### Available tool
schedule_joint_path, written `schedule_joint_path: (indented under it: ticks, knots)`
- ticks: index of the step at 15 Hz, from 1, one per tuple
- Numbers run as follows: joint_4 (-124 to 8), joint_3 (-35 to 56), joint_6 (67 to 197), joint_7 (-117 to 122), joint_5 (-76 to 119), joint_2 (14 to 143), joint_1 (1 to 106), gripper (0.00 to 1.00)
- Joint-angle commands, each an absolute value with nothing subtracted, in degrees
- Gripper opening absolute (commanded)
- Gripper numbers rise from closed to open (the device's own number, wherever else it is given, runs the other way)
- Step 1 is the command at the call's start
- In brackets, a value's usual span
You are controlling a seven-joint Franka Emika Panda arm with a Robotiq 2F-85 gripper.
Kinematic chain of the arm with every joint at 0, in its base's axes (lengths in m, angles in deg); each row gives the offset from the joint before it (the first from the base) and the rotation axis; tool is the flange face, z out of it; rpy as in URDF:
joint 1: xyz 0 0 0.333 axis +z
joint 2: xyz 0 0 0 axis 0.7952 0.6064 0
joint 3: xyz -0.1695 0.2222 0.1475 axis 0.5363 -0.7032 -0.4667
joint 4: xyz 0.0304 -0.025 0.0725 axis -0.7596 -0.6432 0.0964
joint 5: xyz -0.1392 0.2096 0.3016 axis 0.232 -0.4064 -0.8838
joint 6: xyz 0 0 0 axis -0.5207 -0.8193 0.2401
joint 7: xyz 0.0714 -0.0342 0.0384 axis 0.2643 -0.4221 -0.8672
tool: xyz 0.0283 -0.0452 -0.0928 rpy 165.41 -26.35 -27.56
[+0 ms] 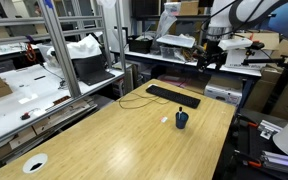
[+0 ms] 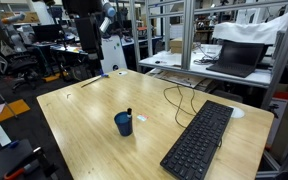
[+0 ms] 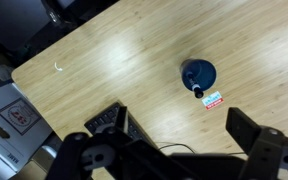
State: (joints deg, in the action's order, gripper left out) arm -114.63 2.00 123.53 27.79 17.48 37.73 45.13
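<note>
Overhead, fingers point(image 3: 259, 145) spread wide and empty, well above a blue cup point(image 3: 198, 73) near the keyboard point(image 2: 198, 140) on the table point(image 3: 134, 50).

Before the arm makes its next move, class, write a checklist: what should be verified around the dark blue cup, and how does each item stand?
1. Jaws open: ok.
2. Jaws hold nothing, touch nothing: ok.
3. Dark blue round cup upright on the light wooden table: ok.
4. Black marker stands inside the cup: ok.
5. Small white tag clear of the cup: ok.
6. Black keyboard apart from the cup: ok.
</note>
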Motion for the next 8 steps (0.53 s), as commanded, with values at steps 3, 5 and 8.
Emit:
schedule_joint_path:
  ticks: [3, 5, 8]
  knots:
    - [-114.5, 2.2, 125.1, 27.9, 17.3, 38.7, 45.4, 1.0]
    - [-114.5, 2.2, 125.2, 27.9, 17.3, 38.5, 45.4, 1.0]
    - [-114.5, 2.2, 125.2, 27.9, 17.3, 38.5, 45.4, 1.0]
